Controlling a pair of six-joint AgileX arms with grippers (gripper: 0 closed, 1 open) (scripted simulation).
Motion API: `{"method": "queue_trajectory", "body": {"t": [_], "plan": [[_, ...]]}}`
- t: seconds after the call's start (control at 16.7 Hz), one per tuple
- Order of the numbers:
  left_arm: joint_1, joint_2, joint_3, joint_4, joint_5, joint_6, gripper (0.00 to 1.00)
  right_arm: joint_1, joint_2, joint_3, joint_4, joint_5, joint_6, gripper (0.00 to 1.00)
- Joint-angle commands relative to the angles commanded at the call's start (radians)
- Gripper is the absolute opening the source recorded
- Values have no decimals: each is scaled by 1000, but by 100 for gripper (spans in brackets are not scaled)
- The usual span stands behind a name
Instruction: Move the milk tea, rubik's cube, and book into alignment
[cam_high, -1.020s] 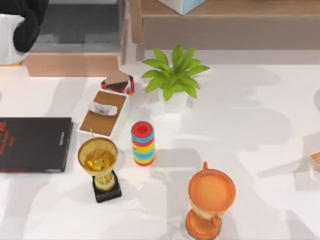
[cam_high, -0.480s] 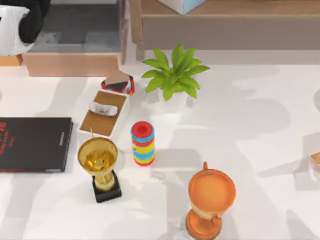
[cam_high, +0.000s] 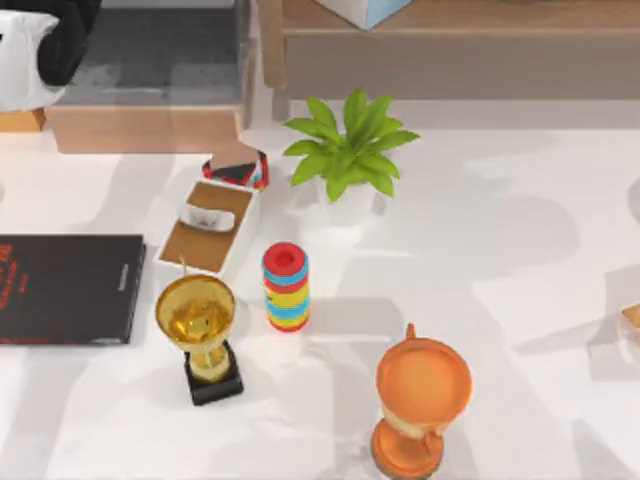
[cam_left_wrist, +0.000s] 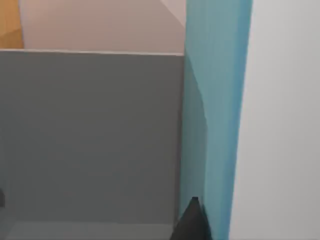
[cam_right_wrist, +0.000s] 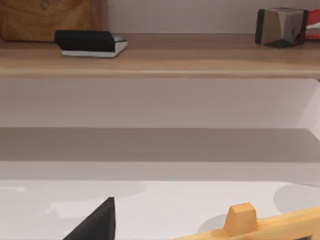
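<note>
The puzzle cube with black edges and red stickers, as far as I can make it out, sits on the white surface just to the left of the leafy green potted plant, at the foot of the wooden shelf unit. The thick teal-blue book I take to be the tall blue band in the left wrist view. It stands upright right against the dark tip of the left gripper, with a grey panel behind it. I cannot tell whether those jaws are apart or clamped on it. The left arm itself is far to the plant's left and behind it, over the grey recess of the shelf unit. Which item is the milk tea I cannot tell. In front of the plant and to its left lie a white tray with a brown floor, a striped stack of coloured rings, a gold trophy and a thin black slab. An orange goblet stands nearer the front. The right gripper hangs low over the surface beside a yellow wooden piece, and I cannot tell how its jaws stand. By my reckoning no row is formed yet, so nearly all the aligning is left to do.
</note>
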Motion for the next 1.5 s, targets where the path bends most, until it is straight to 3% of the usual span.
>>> {"method": "queue_trajectory", "body": {"t": [0.24,0.3,1.5], "plan": [[0,0,0,0,0,0,2,0,0,0,0,0,0,100],[0,0,0,0,0,0,0,0,0,0,0,0,0,100],[-3,-45,-24,-20,-5,3,0,0,0,0,0,0,0,100]]}}
